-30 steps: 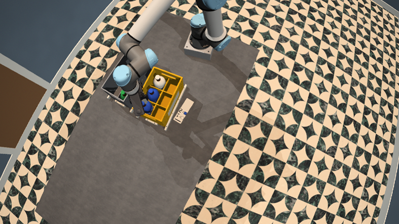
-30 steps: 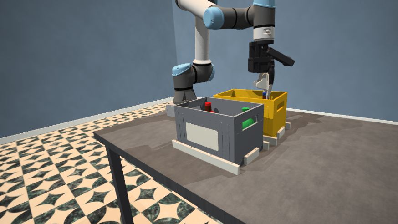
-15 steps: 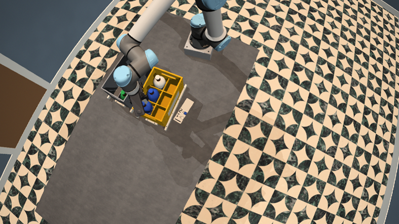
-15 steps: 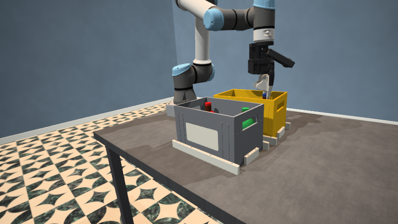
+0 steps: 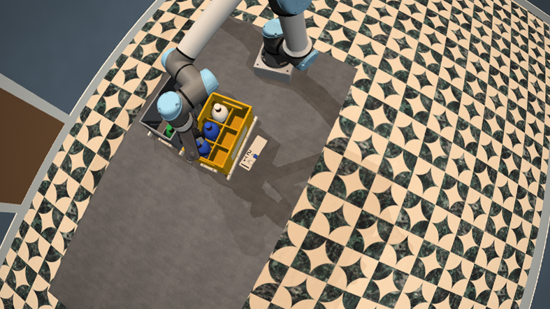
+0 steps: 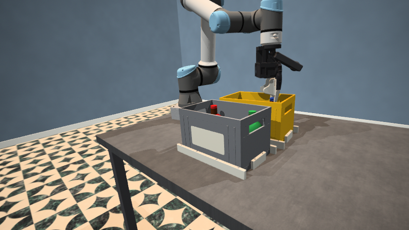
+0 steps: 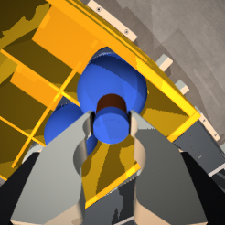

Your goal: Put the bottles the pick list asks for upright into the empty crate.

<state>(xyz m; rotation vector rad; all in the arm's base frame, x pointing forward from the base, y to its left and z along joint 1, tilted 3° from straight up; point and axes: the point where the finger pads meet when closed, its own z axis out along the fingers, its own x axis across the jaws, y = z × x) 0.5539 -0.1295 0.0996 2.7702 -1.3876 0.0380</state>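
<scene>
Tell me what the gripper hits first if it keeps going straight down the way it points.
Nothing new at first: the gripper is already shut on the cap of a blue bottle standing in a corner cell of the yellow crate. Pushing on would likely press that bottle into the crate floor.
</scene>
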